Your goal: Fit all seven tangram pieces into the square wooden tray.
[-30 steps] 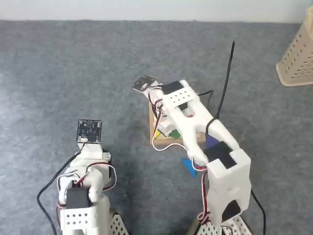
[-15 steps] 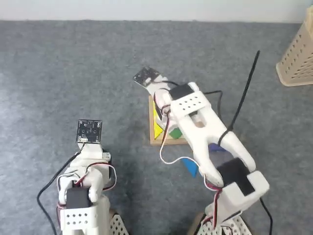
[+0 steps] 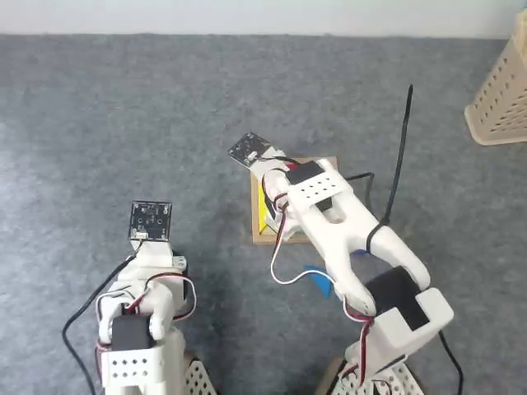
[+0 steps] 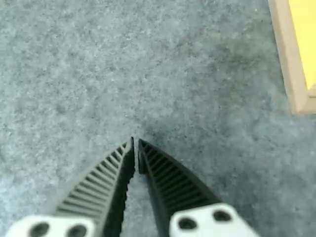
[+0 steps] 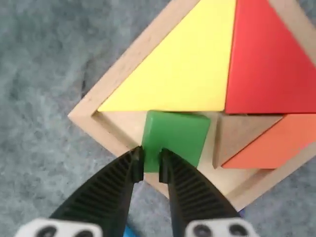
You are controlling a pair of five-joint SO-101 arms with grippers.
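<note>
Green square (image 5: 175,138): in the tray (image 5: 118,74), by a corner, against one of the yellow triangle (image 5: 182,69)'s shorter edges.
Right gripper (image 5: 150,160): pinched on the square's outer edge.
Handling, as judged: slide it flush to the yellow edge, seat it flat, then let go straight up without dragging.
Blue piece (image 3: 321,281): on the carpet (image 4: 98,59), outside the tray.
Left gripper (image 4: 135,148): fingers together, above the carpet.

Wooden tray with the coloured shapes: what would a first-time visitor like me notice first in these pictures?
The bright pieces in the wooden tray stand out: a big yellow triangle beside a red triangle, with the right gripper pinching a green square just inside the tray's rim. A lone blue piece lies on the grey carpet beside that arm, and the left gripper hangs shut over the carpet near the tray's corner.
</note>
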